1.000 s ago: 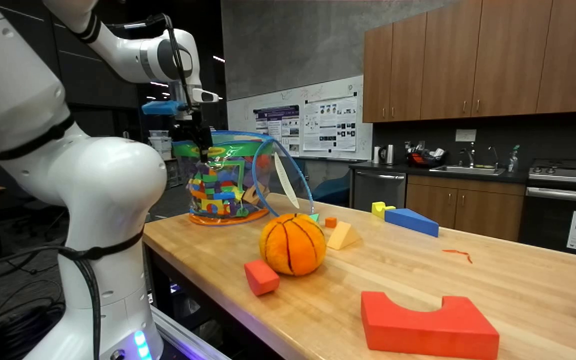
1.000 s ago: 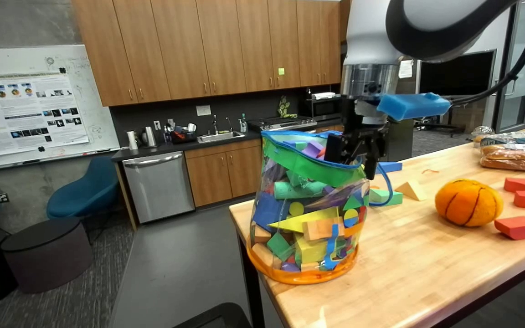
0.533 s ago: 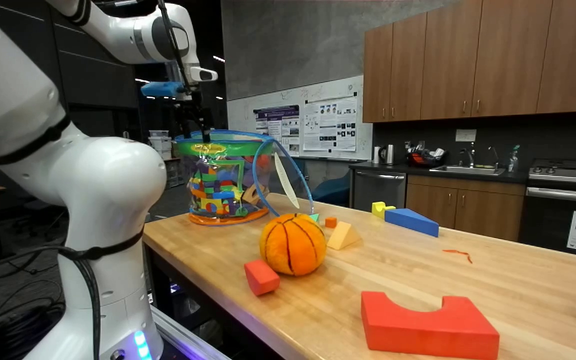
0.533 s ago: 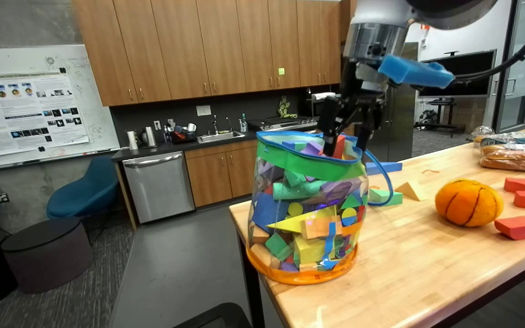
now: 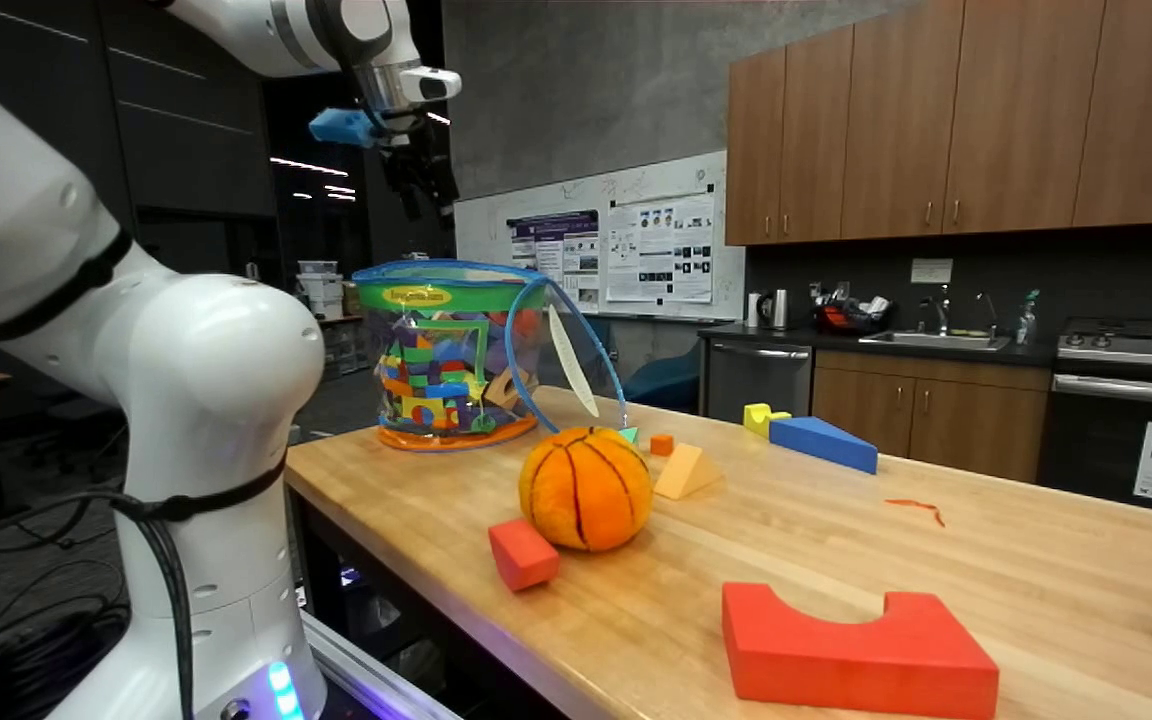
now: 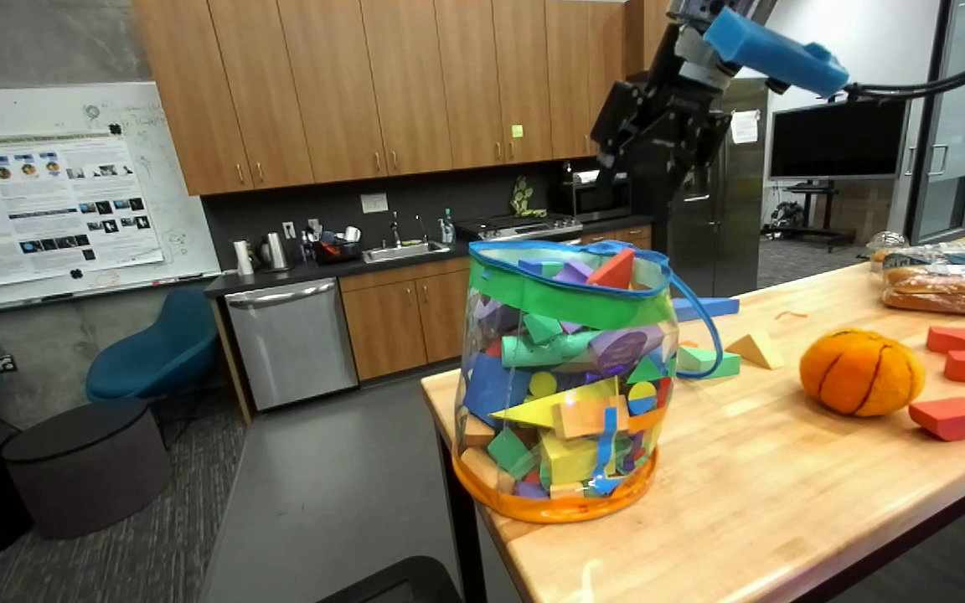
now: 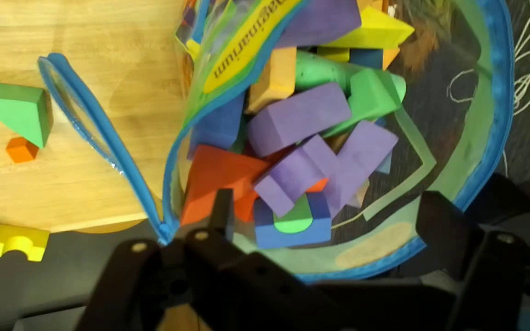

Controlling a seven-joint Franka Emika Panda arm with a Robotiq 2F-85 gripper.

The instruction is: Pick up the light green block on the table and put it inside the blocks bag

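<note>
The light green block is a wedge lying on the wooden table (image 6: 750, 494). It shows in the wrist view (image 7: 21, 108) at left, and in both exterior views (image 6: 724, 363) (image 5: 629, 435), partly hidden by the ball in an exterior view. The clear blocks bag (image 6: 524, 289) (image 5: 496, 297) stands upright and unzipped at the table's end, full of coloured blocks. My gripper (image 6: 646, 176) (image 5: 431, 205) is open and empty, tilted, above the bag's opening. In the wrist view my fingertips (image 7: 329, 204) are wide apart over the bag's rim.
The bag's blue-edged lid (image 7: 95, 119) hangs open beside the green block. A small orange block (image 7: 22, 149) lies against the wedge. An orange ball (image 5: 586, 490), a tan wedge (image 5: 686, 472), red blocks (image 5: 856, 650) (image 5: 522, 553), and blue (image 5: 824, 443) and yellow (image 5: 762, 418) blocks lie on the table.
My gripper has risen out of the bag's opening to well above it and tilted. A red block on top of the bag's contents now shows clear of the fingers.
</note>
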